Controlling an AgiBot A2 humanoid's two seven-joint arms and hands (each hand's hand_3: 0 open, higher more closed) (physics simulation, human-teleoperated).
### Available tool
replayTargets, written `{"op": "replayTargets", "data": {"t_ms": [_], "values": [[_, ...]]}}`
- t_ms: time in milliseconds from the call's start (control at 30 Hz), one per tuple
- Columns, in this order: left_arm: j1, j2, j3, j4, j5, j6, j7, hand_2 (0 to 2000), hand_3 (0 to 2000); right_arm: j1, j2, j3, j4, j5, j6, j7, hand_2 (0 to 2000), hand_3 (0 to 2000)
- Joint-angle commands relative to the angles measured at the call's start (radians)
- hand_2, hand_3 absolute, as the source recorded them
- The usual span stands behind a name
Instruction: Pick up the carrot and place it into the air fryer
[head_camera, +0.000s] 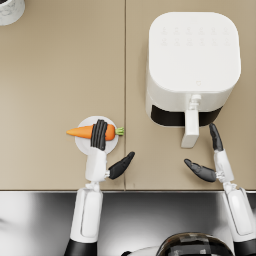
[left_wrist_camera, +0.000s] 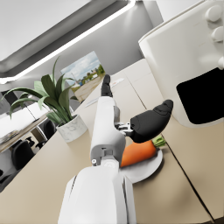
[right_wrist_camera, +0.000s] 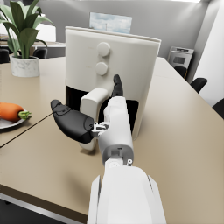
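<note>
Left hand fingers draped over tapered carrot; right hand spread

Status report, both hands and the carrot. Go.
Left hand fingers laid over carrot, thumb apart, grip unconfirmed. Carrot on white plate. Right hand open beside air fryer handle. Nothing between plate and air fryer.

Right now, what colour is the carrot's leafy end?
Green, on the orange carrot; clearest in the head view.

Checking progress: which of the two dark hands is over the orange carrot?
The left hand: its fingers lie across the orange carrot on the round white plate. The right hand is open beside the white air fryer.
</note>
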Motion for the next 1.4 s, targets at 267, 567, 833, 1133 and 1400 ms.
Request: {"op": "replayTargets", "data": {"t_ms": [267, 567, 833, 1133, 1400], "values": [[0.114, 0.026, -0.119, 0.100, 0.362, 0.000, 0.000, 0, 0, 0.014, -0.027, -0.019, -0.015, 0.005, 0.000, 0.000, 0, 0], [0.227, 0.040, -0.134, 0.185, 0.772, -0.397, -0.188, 0, 0, 0.002, -0.042, -0.026, -0.011, 0.005, 0.000, 0.000, 0, 0], [0.290, 0.056, -0.077, 0.372, 1.073, -0.438, -0.216, 0, 0, 0.004, -0.060, -0.033, -0.015, 0.005, 0.000, 0.000, 0, 0], [0.348, 0.076, -0.017, 0.612, 1.113, -0.426, -0.220, 0, 0, 0.004, -0.078, -0.043, -0.023, 0.005, 0.000, 0.000, 0, 0], [0.416, 0.086, 0.016, 0.744, 1.114, -0.383, -0.220, 0, 0, 0.004, -0.093, -0.056, -0.027, 0.005, 0.000, 0.000, 0, 0]]}}
